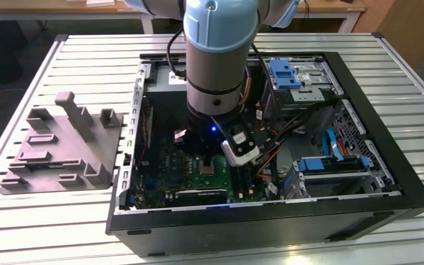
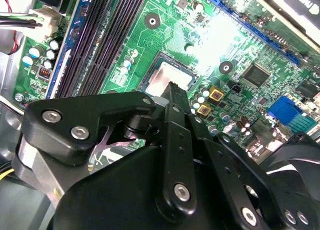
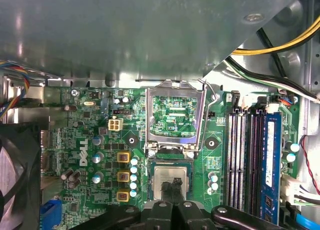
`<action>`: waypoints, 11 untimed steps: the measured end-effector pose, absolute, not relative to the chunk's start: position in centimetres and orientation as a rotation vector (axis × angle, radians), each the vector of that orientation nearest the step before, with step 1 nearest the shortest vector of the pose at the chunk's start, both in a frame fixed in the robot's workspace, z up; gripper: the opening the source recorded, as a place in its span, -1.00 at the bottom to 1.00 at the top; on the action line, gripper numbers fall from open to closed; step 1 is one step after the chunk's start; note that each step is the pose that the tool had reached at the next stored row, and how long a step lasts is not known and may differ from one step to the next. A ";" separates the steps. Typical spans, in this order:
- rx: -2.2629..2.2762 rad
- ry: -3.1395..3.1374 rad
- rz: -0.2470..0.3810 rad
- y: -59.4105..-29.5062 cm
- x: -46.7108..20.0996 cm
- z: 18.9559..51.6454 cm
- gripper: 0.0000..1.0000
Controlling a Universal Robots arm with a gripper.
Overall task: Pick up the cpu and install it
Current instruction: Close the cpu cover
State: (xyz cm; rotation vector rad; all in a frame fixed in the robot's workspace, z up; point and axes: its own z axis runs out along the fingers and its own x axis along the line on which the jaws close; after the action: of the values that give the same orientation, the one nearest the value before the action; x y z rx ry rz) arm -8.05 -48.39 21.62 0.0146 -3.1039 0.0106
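The pale blue and grey robot arm [image 1: 220,49] is reaching down from the top centre of the exterior view into the open black computer case [image 1: 271,221], and its black gripper [image 3: 173,186] is hovering right over the small, flat, silver-grey square cpu [image 3: 172,182], which is lying in the socket on the green motherboard [image 3: 90,140], low in the first wrist view. The fingers are looking fully closed over the chip's near edge, and they are not actually pinching it. Doing this well probably means keeping the chip flat and square to its socket, with the hinged metal load frame [image 3: 175,115] standing clear.
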 end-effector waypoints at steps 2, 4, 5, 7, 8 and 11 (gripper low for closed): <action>0.015 -3.104 0.010 -48.4 -8.0 21.8 -0.79; 0.015 -3.104 0.010 -48.4 -8.0 22.0 -0.79; 0.015 -3.105 0.010 -48.4 -8.0 22.1 -0.79; 0.015 -3.105 0.010 -48.4 -8.0 22.3 -0.79; 0.015 -3.105 0.010 -48.4 -8.0 22.4 -0.79; 0.015 -3.107 0.010 -48.4 -8.0 22.8 -0.79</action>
State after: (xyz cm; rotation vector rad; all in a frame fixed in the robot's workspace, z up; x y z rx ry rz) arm -8.04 -48.38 22.76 0.0147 -3.1069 0.0102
